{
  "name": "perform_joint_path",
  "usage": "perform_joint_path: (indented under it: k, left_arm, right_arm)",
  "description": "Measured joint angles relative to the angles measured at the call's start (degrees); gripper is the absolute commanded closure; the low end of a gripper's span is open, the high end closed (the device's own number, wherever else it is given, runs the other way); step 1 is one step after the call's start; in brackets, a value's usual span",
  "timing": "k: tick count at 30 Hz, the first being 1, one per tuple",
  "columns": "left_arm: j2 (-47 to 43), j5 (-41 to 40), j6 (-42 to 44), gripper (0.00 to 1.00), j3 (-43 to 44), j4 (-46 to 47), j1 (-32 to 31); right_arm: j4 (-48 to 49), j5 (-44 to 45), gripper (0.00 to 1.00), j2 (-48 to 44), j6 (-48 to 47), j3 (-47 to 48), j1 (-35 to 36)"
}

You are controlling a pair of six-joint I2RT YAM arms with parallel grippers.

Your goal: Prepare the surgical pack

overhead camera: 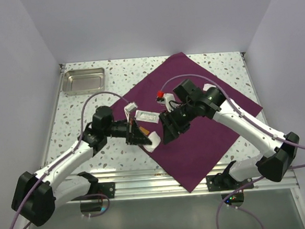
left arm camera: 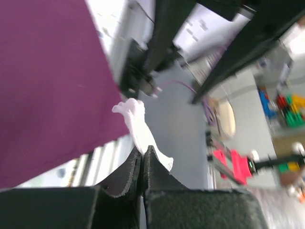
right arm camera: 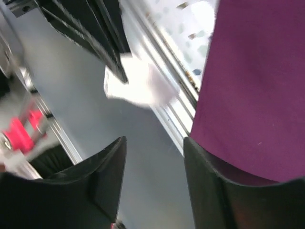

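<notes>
Surgical pack (overhead camera: 197,153), top view: a deep purple cloth spread flat as a diamond on the desk (overhead camera: 228,67), its near corner reaching the front rail.
How it will handle: it looks soft, thin and light, so I'd expect it to drape and crease rather than keep a shape. A pinch at a corner or along a free edge seems the best hold.
Other things, top view: a metal tray (overhead camera: 83,80) sits at the far left corner, well apart from the cloth. A flat white packet (overhead camera: 146,116) lies near the cloth's left edge.
Arms, top view: the left gripper (overhead camera: 142,138) and right gripper (overhead camera: 167,134) meet close together over the cloth's left edge, with a white scrap (overhead camera: 152,142) at the left one's tip.
Left gripper (left arm camera: 143,151), left wrist view: pressed together, pinching the limp white scrap (left arm camera: 136,121), which sticks up from between the fingers. The purple cloth (left arm camera: 47,86) fills the left side, not touched.
Right gripper (right arm camera: 155,143), right wrist view: its fingers (right arm camera: 109,162) are spread with nothing between them. The white scrap (right arm camera: 143,83) hangs beyond them, blurred, and the purple cloth (right arm camera: 257,81) lies to the right.
</notes>
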Motion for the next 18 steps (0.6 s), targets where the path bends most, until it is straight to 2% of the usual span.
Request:
perform_joint_path:
  k: [7,12,18]
  left_arm:
    - [7.67,-2.62,5.27,1.00,5.99,-8.85,19.54]
    - [17.94,-6.84,5.75,1.00,15.96,-9.68,29.97]
    - [34.99,-11.61,6.38,1.00,34.01,-9.68,38.32]
  right_arm:
    - [2.73,1.97,0.39,-3.32,7.02,-1.66,-11.93]
    - [2.82,2.08,0.38,-3.39,7.61,-2.95,-12.28]
    - [2.32,2.05,0.39,-2.78,6.38,-5.79,-12.70]
